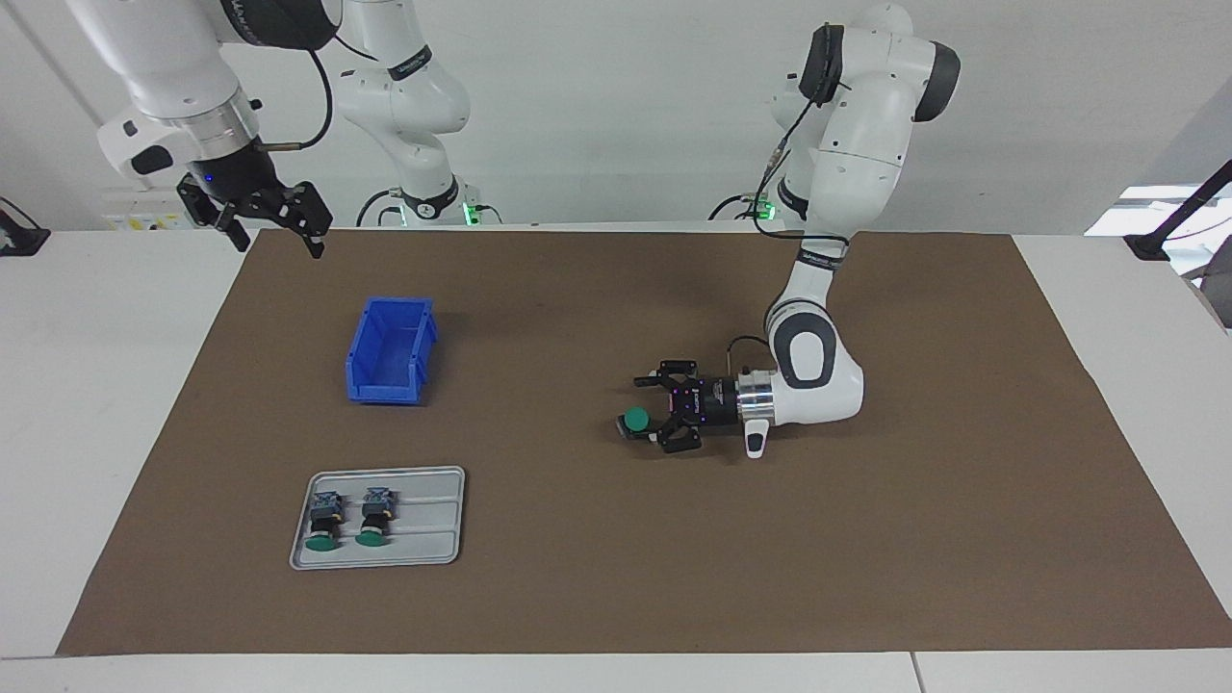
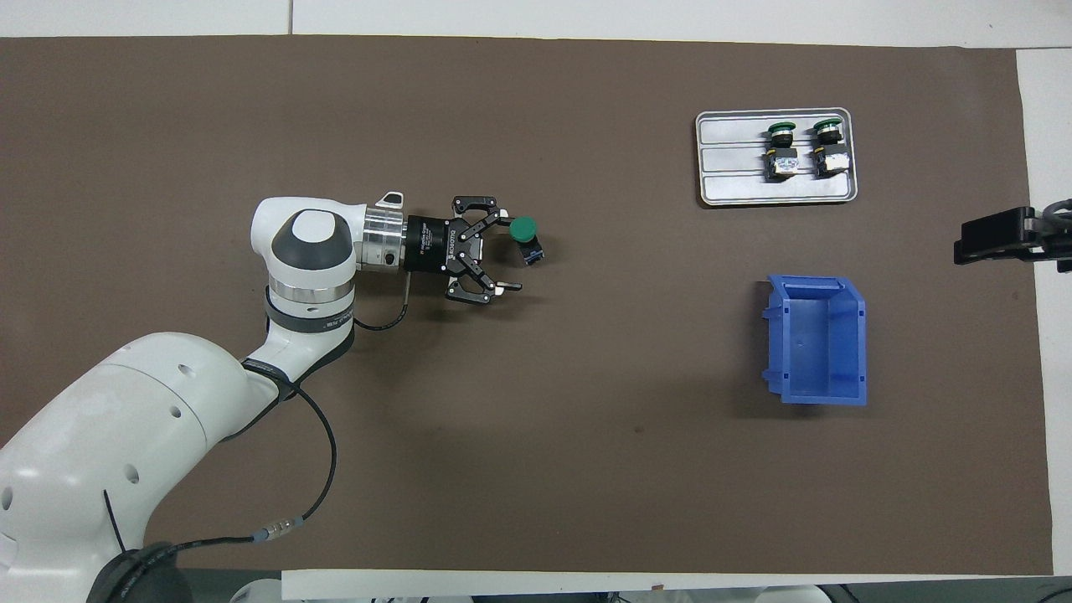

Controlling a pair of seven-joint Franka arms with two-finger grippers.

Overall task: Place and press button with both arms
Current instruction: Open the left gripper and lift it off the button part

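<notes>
A button (image 1: 634, 420) (image 2: 524, 229) with a green cap lies tilted on the brown mat near the table's middle, with nothing gripping it. My left gripper (image 1: 639, 408) (image 2: 504, 254) lies low and level beside it, open. The button rests just off the tip of the finger farther from the robots; whether they touch I cannot tell. Two more buttons (image 1: 347, 521) (image 2: 804, 146) lie side by side on a grey tray (image 1: 433, 510) (image 2: 737, 188). My right gripper (image 1: 275, 227) (image 2: 1017, 239) hangs open and waiting over the mat's edge at the right arm's end.
A blue bin (image 1: 390, 351) (image 2: 816, 339) stands with nothing in it, nearer to the robots than the tray, toward the right arm's end. The brown mat (image 1: 616, 577) covers most of the white table.
</notes>
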